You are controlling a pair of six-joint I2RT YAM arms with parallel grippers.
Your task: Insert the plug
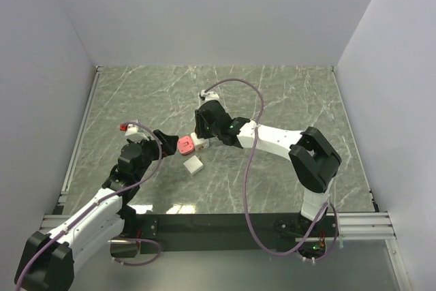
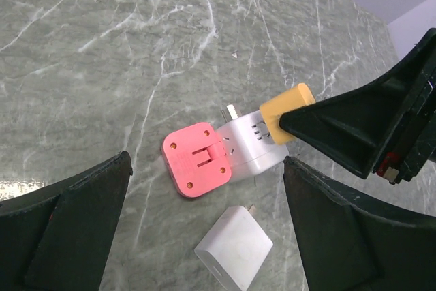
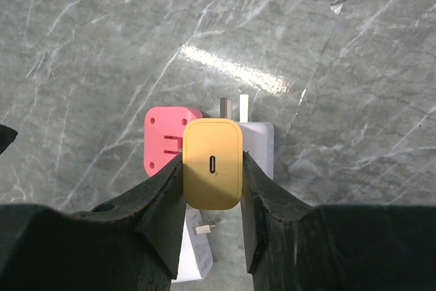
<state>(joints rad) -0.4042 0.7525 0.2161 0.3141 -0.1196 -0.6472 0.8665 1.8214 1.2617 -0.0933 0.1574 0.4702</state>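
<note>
Yellow plug (image 3: 213,158) is pinched btwn the fingers of the right tool (image 3: 213,175), which is clamped on its two sides, w/ the port end facing the wrist cam. Its other end meets a white adapter block (image 2: 248,144) near the middle of the tabletop (image 1: 286,93); can't tell if it's seated. A pink plug (image 2: 197,160) sits against the block, and metal prongs stick out of the block's far end. A white charger (image 2: 235,247) lies just beside, apart. Left tool (image 1: 165,141) hangs wide open near the pink plug, holding nothing.

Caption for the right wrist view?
Right gripper grips a yellow charger at the white adapter, a pink plug alongside.
</note>
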